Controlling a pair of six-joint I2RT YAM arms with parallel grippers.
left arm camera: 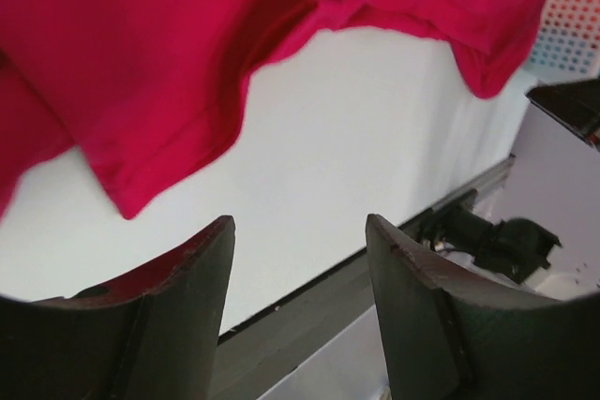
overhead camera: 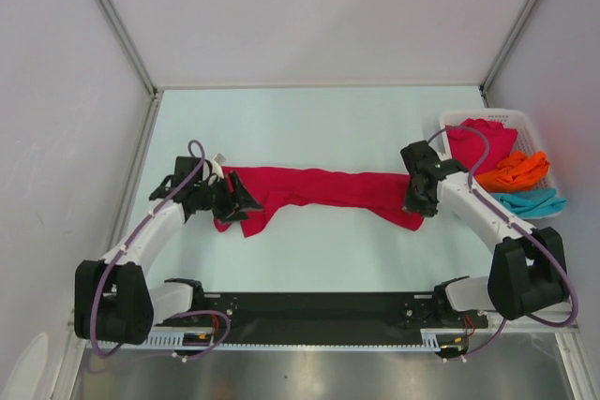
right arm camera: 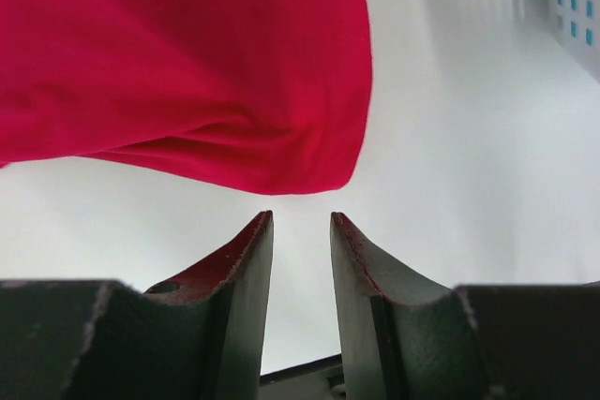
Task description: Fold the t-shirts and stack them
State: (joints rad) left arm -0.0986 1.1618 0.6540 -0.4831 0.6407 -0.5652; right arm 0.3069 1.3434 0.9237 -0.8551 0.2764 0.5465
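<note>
Pale bench [overhead camera: 309,119] fills the floor of a white-walled enclosure, and across its middle lies a crimson red cloth t-shirt [overhead camera: 319,186], drawn out into a long, rumpled band running left to right. That stretched lie looks like the setup for a fold: each end of the shirt reaches toward one of my arms.

My left end effector [overhead camera: 239,201] sits at the shirt's left end. In its wrist view the fingers [left arm camera: 178,278] stand wide apart with only bare bench between them, the cloth just beyond their tips. My right end effector [overhead camera: 415,199] sits at the shirt's right end, its fingers [right arm camera: 248,250] a narrow gap apart and gripping nothing, a rounded fold of cloth just ahead.

At the far right a white slatted plastic basket [overhead camera: 525,119] holds the waiting shirts: another crimson one [overhead camera: 478,142], a bright orange cloth shirt [overhead camera: 514,171] and a teal blue cloth shirt [overhead camera: 532,201]. I judge folding has barely begun, with no stack on the bench.
</note>
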